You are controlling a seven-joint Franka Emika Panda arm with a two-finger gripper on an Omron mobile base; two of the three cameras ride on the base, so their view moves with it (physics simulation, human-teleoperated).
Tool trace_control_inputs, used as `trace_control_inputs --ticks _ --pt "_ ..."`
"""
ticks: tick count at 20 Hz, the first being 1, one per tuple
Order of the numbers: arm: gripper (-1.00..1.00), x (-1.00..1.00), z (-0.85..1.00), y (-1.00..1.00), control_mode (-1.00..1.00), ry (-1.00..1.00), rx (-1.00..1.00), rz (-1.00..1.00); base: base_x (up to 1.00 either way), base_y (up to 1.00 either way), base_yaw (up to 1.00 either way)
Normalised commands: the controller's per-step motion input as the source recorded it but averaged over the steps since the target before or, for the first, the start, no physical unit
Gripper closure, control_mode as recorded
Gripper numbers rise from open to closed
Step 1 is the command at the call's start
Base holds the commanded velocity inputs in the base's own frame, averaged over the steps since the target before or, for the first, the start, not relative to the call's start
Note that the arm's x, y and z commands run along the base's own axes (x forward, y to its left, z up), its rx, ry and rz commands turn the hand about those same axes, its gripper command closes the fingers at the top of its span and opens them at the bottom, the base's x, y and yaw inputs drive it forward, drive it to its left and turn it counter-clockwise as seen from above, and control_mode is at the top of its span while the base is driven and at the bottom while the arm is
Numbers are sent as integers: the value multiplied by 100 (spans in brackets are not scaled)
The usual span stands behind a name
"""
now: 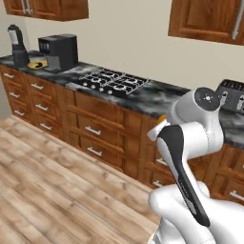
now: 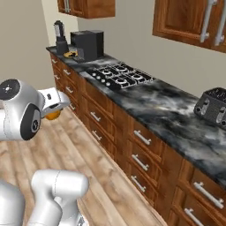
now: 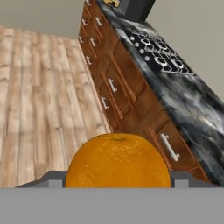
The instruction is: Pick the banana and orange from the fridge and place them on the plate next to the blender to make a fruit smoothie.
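Orange: round bright-orange fruit with dimpled skin (image 3: 118, 161) sits right up against the hand camera, between the two dark finger tips; in the right base view a sliver of it (image 2: 53, 115) peeks out under the white hand.
Claw: two-finger gripper (image 3: 118, 179) stands wide, its jaws closed on either side of the orange and holding it off the floor, well above the wooden boards.
Arm: white Franka arm with dark joints (image 1: 190, 143) is folded close to the base, out on the floor side of the cabinets.
Counter: long dark marbled worktop (image 2: 167, 110) over brown wooden drawer fronts with silver bar handles (image 1: 93, 130) runs away toward the far corner.
Hob: black gas cooktop with grates (image 1: 113, 82) is set into the worktop about midway along.
Coffee machine: boxy black appliance (image 1: 59, 51) stands on the worktop beyond the hob.
Blender: dark grey base with clear jar and black lid (image 1: 18, 45) stands at the far end of the worktop, past the coffee machine.
Plate: small round yellow dish with darker rim (image 1: 36, 64) lies on the worktop between blender and coffee machine, just beside both; something lies on it, too small to make out.
Toaster: dark slotted box (image 2: 212, 106) sits at the near end of the worktop.
Floor: pale wooden planks (image 1: 43, 190).
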Motion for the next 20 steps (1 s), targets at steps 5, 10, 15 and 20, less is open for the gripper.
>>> trace_control_inputs --ticks 5,10,15,20 --pt "100 0 0 0 100 0 0 0 100 61 -5" --pt "100 0 0 0 100 0 0 0 100 80 -14" --pt "100 0 0 0 100 0 0 0 100 84 -15" --pt "100 0 0 0 100 0 0 0 100 97 -23"
